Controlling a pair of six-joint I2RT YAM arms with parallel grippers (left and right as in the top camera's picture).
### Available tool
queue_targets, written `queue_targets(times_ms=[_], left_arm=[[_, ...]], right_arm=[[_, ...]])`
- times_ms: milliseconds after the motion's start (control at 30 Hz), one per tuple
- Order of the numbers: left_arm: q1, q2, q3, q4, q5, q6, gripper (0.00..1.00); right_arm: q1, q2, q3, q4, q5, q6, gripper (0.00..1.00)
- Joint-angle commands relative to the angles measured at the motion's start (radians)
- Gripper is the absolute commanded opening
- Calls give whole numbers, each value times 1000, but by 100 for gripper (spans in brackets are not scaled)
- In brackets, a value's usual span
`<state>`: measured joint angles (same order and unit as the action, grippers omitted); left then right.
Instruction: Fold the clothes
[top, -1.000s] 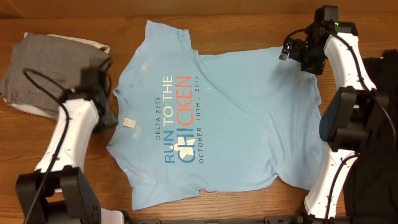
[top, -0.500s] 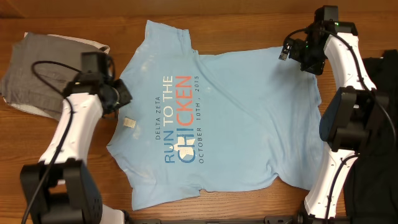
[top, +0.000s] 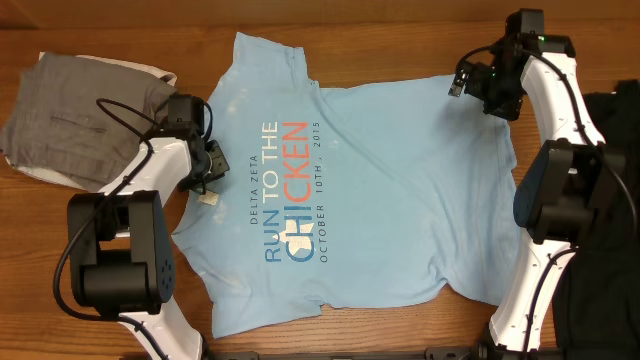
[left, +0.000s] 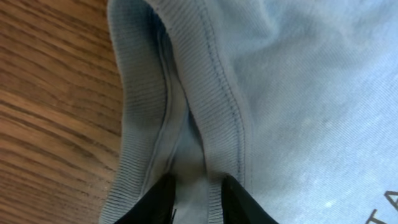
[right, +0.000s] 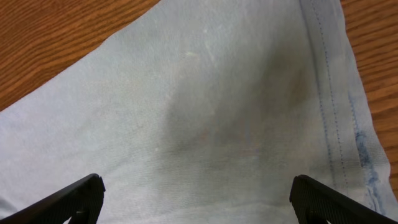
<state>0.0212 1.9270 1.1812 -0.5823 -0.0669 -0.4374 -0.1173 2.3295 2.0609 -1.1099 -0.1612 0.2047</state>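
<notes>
Light blue cotton fills most of what we see: the T-shirt (top: 380, 200) lies spread on the wooden desk (top: 400, 40), print side up, reaching from our left pincer (top: 207, 165) across to our right pincer (top: 470, 80). The words "RUN TO THE CHICKEN" in blue and orange sit just beyond the left pincer, on the side toward the right one.

Our left pincer is down at the neck opening. In its wrist view the ribbed collar (left: 211, 81) rises in a raised fold straight ahead of the left pincer (left: 194, 200), and the two black fingertips (left: 158, 202) stand close together with the collar cloth lying unpinched beneath the slim gap between them. Bare desk (left: 50, 93) shows to one side of the fold, and the T-shirt (left: 298, 93) body to the other. A small white tag (top: 207, 197) lies on the cloth just beside this pincer. Behind the left pincer, away from the shirt, a folded grey garment (top: 80, 110) rests on the desk.

Our right pincer (right: 199, 202) hangs over the far corner of the shirt with its jaws spread wide and nothing between them; each fingertip (right: 74, 196) sits at an opposite edge of the wrist view. Below and ahead of it we see the T-shirt (right: 217, 124) lying flat, its stitched hem (right: 336, 93) running along one side, and desk (right: 62, 37) wood past the cloth's edge.
</notes>
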Motion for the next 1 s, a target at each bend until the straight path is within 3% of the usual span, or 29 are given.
queue_targets(times_ms=[0, 267, 367, 467, 967], left_arm=[[4, 4, 44, -40, 0, 16, 36], [-23, -181, 225, -161, 159, 14, 47], [-37, -267, 258, -181, 173, 15, 64], [-37, -326, 258, -181, 172, 14, 100], [-37, -331, 257, -180, 171, 15, 100]], right_arm=[[-2, -10, 21, 5, -9, -3, 100], [-2, -10, 21, 5, -9, -3, 100], [-2, -10, 21, 5, -9, -3, 100], [-2, -10, 21, 5, -9, -3, 100], [-2, -10, 21, 5, -9, -3, 100]])
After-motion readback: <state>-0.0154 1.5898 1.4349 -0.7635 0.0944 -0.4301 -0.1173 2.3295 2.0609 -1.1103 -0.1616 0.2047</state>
